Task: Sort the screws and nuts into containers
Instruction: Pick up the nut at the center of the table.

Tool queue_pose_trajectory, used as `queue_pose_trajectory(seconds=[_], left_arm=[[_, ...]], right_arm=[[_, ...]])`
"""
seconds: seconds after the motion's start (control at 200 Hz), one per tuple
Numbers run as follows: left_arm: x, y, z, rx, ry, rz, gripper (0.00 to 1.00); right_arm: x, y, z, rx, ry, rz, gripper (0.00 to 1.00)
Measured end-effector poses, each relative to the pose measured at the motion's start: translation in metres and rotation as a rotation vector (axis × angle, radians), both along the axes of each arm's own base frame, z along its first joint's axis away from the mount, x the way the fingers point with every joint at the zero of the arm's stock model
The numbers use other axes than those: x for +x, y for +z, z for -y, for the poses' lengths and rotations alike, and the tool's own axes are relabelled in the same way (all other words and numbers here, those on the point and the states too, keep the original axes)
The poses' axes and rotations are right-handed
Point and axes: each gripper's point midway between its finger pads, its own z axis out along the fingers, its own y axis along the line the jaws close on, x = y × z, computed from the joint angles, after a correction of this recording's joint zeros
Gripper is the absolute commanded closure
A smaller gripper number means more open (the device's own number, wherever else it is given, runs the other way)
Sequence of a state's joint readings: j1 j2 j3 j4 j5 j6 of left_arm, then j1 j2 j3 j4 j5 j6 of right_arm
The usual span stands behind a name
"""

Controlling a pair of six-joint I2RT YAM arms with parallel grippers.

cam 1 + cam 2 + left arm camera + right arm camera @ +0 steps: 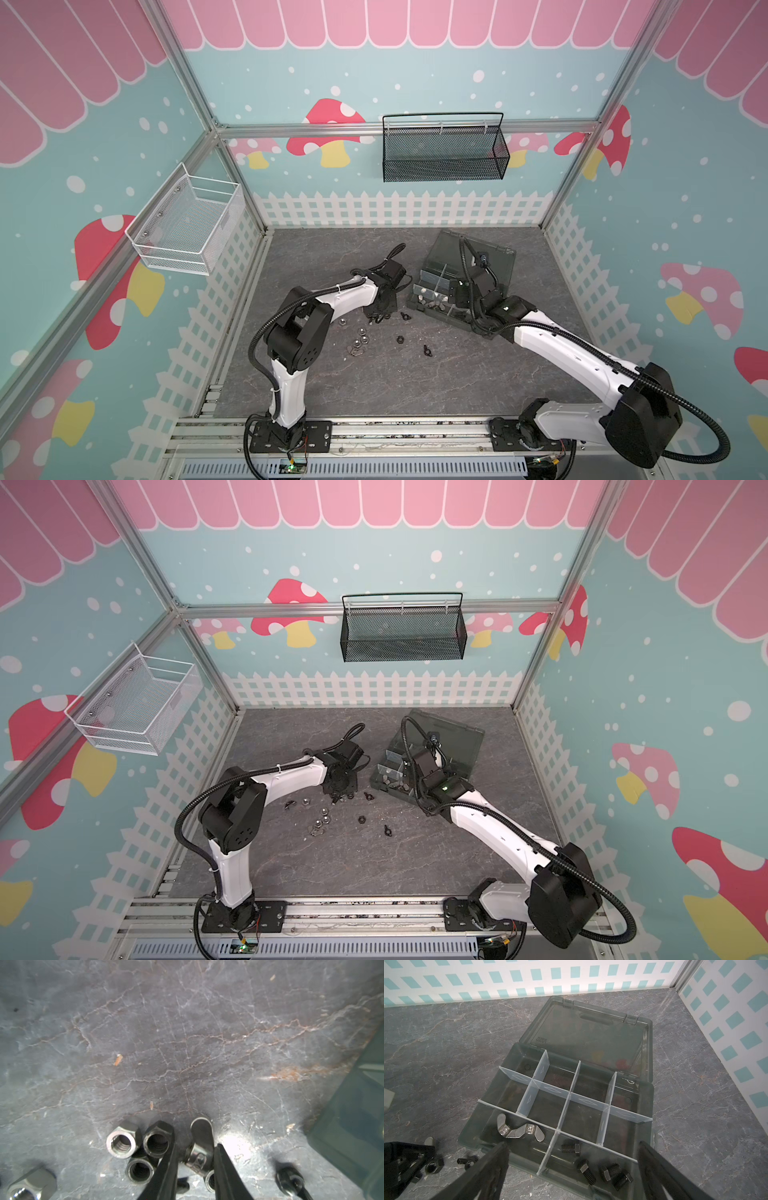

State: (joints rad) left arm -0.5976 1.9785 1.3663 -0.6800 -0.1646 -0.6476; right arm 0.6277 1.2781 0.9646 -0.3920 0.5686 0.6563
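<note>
My left gripper is down on the table in a cluster of nuts, and its fingers bracket a silver wing nut. One finger lies against it and a sliver shows at the other, so I cannot tell whether they press it. Beside it lie a silver nut and black nuts. More nuts and black wing screws are scattered nearby. My right gripper hangs open over the organizer box's front containers. One holds two wing nuts, the neighbouring one several black screws.
The box lid lies open behind the cells, near the back right corner. A black mesh basket hangs on the back wall and a white wire basket on the left wall. Both arms' elbows stand over the front of the table.
</note>
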Motion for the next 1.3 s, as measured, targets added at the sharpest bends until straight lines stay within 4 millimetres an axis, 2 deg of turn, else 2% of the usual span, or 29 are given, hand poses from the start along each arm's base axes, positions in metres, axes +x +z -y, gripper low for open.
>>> queue_pose_trajectory(seconds=[0.29, 0.565, 0.871, 1.096, 1.301], left_arm=[[0.002, -0.002, -0.005, -0.005, 0.020, -0.006, 0.67], [-0.001, -0.010, 0.001, -0.040, 0.027, -0.030, 0.67], [0.000, -0.010, 0.002, -0.055, 0.038, -0.019, 0.73], [0.002, -0.010, 0.002, -0.054, 0.047, -0.011, 0.84], [0.003, -0.008, 0.001, -0.051, 0.048, -0.003, 0.88]], right_arm=[[0.000, -0.003, 0.000, -0.007, 0.000, -0.010, 0.03], [0.001, -0.001, -0.001, -0.004, 0.000, -0.007, 0.03], [0.002, 0.001, -0.001, 0.000, 0.000, -0.002, 0.03], [0.002, 0.001, -0.001, 0.002, -0.001, -0.002, 0.03], [0.002, 0.001, -0.001, 0.002, -0.002, -0.001, 0.03]])
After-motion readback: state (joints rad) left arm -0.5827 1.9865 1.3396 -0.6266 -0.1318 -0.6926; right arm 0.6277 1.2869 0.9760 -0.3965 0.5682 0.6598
